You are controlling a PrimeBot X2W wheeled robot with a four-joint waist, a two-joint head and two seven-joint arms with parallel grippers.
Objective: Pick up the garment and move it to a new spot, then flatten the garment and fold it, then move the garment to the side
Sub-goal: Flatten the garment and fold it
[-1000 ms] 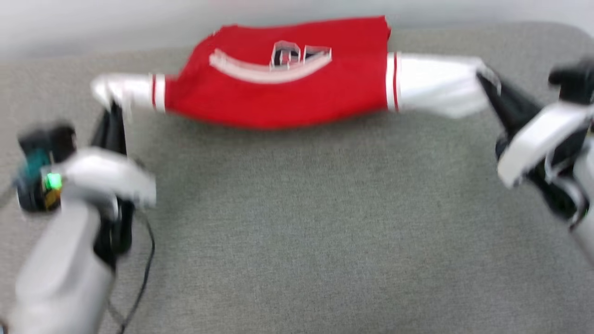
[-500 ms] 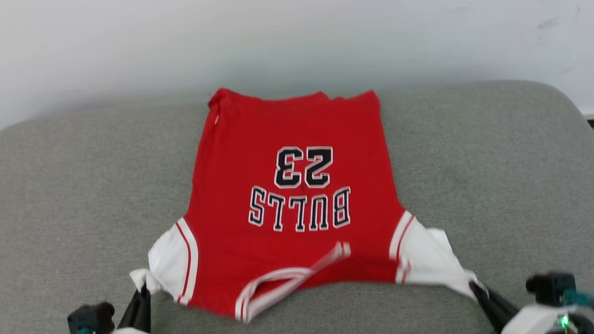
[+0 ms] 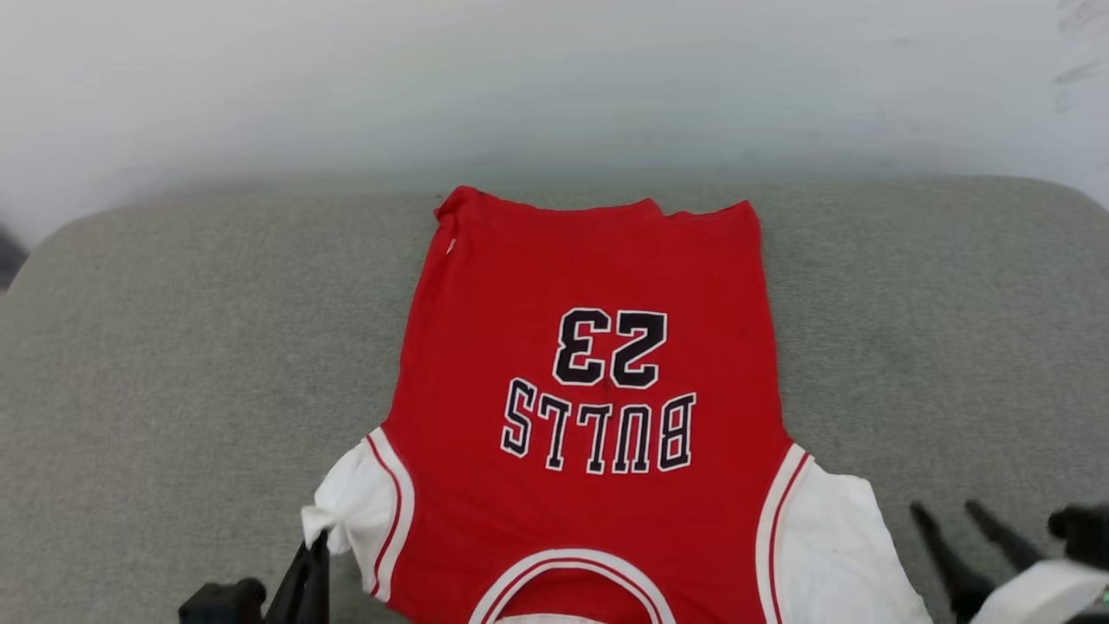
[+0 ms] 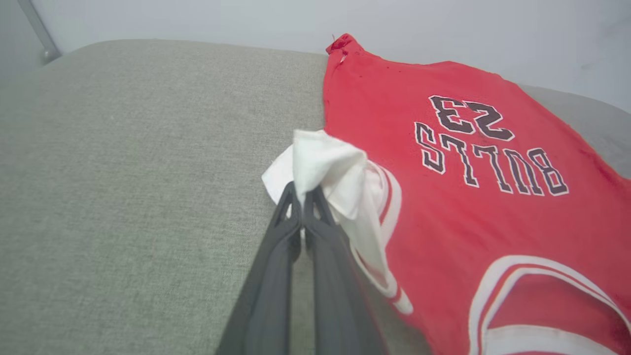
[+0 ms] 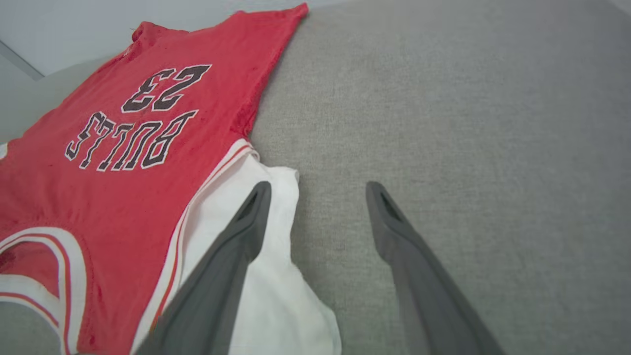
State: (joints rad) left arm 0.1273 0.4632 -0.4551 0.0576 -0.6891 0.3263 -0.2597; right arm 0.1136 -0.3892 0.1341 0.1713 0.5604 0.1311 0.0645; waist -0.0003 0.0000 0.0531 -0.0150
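Observation:
The garment, a red shirt with white sleeves and black "BULLS 23" print facing up, lies spread on a grey cushion, collar toward me. My left gripper is shut on the bunched tip of the left white sleeve; the left wrist view shows that pinch clearly. My right gripper stands open at the lower right, just off the right white sleeve. In the right wrist view its gripper spans the sleeve's edge, one finger over the white cloth, the other over bare cushion.
The grey cushion reaches wide on both sides of the shirt. Its far edge meets a pale wall. Bare fabric surface lies to the right of the right gripper.
The shirt, held stretched by both sleeves, was laid flat print-up on the cushion while the head view shifted. The right gripper has opened and let go of the right sleeve.

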